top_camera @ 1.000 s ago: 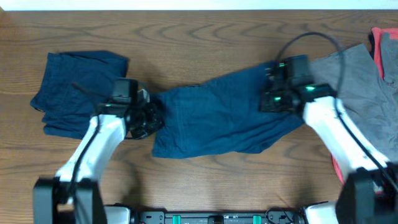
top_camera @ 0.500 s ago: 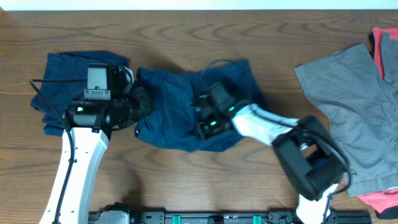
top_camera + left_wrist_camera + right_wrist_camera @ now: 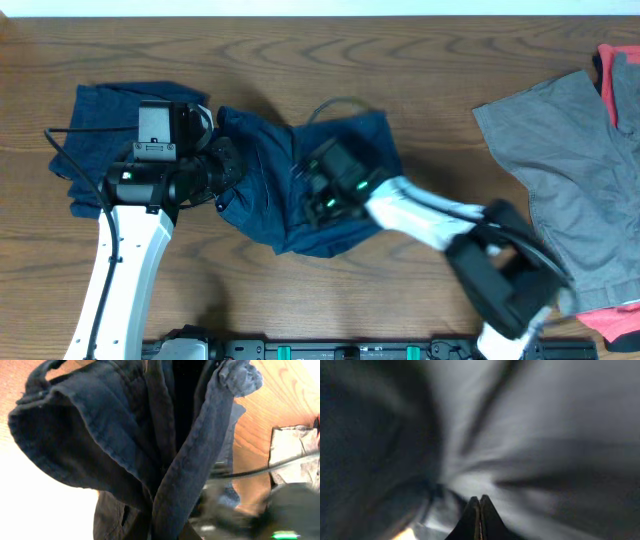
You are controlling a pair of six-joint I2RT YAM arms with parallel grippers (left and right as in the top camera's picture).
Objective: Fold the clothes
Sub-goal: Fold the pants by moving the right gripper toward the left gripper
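A pair of navy-blue shorts (image 3: 262, 165) lies bunched and doubled over on the wooden table, left of centre. My left gripper (image 3: 228, 172) is at its left edge. In the left wrist view the navy cloth (image 3: 100, 435) gathers into the jaws and hides the fingers. My right gripper (image 3: 308, 190) is on top of the shorts near their middle. In the right wrist view its fingers (image 3: 480, 502) are pressed together, with blurred navy cloth (image 3: 545, 435) around them. A second navy piece (image 3: 100, 125) lies at the far left.
A grey garment (image 3: 570, 160) is spread at the right, also seen in the left wrist view (image 3: 295, 445). A red garment (image 3: 622, 70) lies under it at the right edge. My right arm (image 3: 430, 215) stretches across the middle of the table.
My right gripper has carried the right end of the navy shorts far to the left, towards their middle. My left gripper has moved up with the left edge.
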